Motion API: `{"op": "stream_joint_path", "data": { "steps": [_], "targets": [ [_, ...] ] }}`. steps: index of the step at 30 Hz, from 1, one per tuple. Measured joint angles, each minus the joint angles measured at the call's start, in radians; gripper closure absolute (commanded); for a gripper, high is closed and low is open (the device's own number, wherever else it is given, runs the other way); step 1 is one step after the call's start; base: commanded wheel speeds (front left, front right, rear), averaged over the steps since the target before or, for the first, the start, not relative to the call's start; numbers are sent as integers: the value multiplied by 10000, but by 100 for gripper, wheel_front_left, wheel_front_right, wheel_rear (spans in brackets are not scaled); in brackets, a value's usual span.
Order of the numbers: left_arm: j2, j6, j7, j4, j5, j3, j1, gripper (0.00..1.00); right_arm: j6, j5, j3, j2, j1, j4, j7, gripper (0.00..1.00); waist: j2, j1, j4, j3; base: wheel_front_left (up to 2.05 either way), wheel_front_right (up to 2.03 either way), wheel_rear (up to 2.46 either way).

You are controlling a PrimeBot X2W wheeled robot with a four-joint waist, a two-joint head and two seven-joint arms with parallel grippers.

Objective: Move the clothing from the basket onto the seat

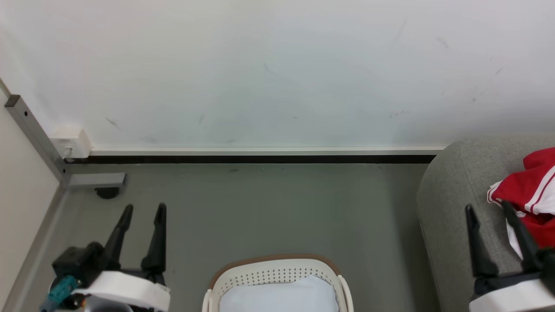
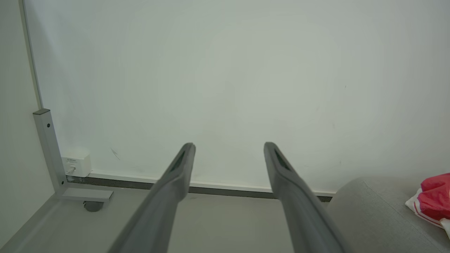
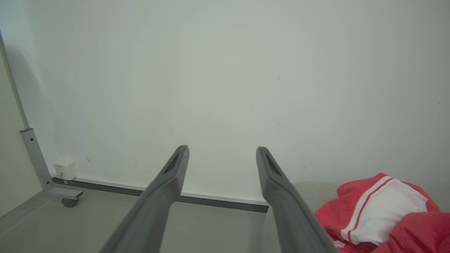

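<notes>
At the left edge of the head view a grey metal frame leg (image 1: 32,125) on a caster runs down the wall corner, with a white socket box (image 1: 71,142) beside it. Lower left, the left claw (image 1: 144,211) hangs released, its two fingers parted and empty, pointing toward the wall over bare floor (image 1: 277,208); this looks like a neutral ready pose. At bottom centre the basket (image 1: 271,261) sits between the two arms, likely so either can reach in. Inside it shows pale bluish-white fabric (image 1: 277,297) and no red; whether that is a garment or a liner I cannot tell. To its right rises the rounded arm of the sofa (image 1: 446,195), and the red-and-white clothing (image 1: 527,186) lies crumpled on the seat at the right edge. The right claw (image 1: 488,210), lower right, is likewise released and empty, just beside that garment, which suggests this piece is already delivered
</notes>
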Motion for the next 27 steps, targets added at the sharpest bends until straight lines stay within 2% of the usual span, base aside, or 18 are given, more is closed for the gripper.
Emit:
{"op": "stream_joint_path", "data": {
  "steps": [4,13,27],
  "targets": [
    [-499,-291,2,161,581,558,494,0,0,-222,236,433,290,696,-711,0,0,0,-57,-64,0,0,0],
    [-1315,-782,2,589,1515,1438,1033,0,0,-765,545,729,435,2048,-1258,0,0,0,-247,-118,0,0,0],
    [-1672,-963,2,882,2067,1802,1063,0,0,-255,721,978,358,1848,-1310,0,0,1,-396,-260,0,0,0]
  ]
}}
